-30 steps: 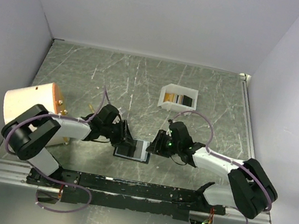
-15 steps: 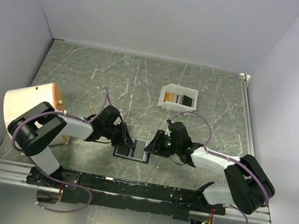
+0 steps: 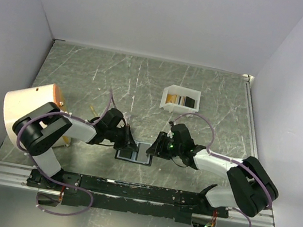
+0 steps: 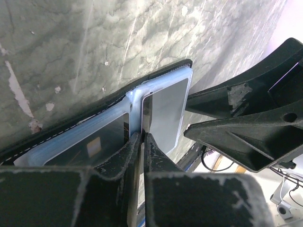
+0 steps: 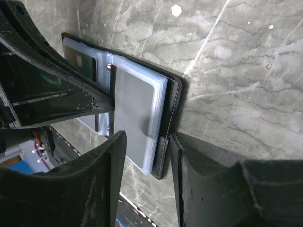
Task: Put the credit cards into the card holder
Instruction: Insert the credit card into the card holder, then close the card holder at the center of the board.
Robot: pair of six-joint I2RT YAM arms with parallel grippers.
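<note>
Marbled grey tabletop (image 3: 145, 83), seemingly lavender walls (image 3: 156, 15)

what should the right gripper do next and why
Probably lift the right gripper away and go to the white box for a card. It is open and empty over the edge of the holder, which lies open with the left gripper closed at its fold.

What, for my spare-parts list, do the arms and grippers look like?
The left arm and right arm have white shells, black joints, lilac cables. The left gripper and right gripper are black with wedge-shaped fingers. A green light glows behind the right gripper.
</note>
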